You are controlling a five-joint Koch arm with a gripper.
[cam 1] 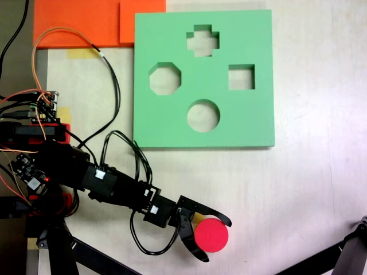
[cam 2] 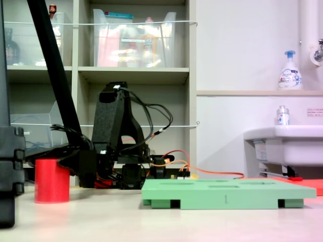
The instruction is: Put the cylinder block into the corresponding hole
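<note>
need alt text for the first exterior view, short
Top-down view: a black robot arm reaches in from the left, its open tool set around a red cylinder on a pale table. Above lies a green board with cross, octagon, square and round hole cutouts, all empty.

One red cylinder block (cam 1: 211, 235) on the table, and one green foam board (cam 1: 252, 123) lying flat. Counting the cutouts in the first exterior view: four in all, one cross-shaped (cam 1: 203, 40), one octagonal (cam 1: 165, 79), one square (cam 1: 241, 77), one round hole (cam 1: 203, 116). One black arm, one gripper (cam 1: 217, 238) with two jaws. Two orange foam sheets (cam 1: 74, 23) at the top edge. In the second exterior view, two soap dispensers (cam 2: 290, 70) and one sink (cam 2: 285, 143)
</note>
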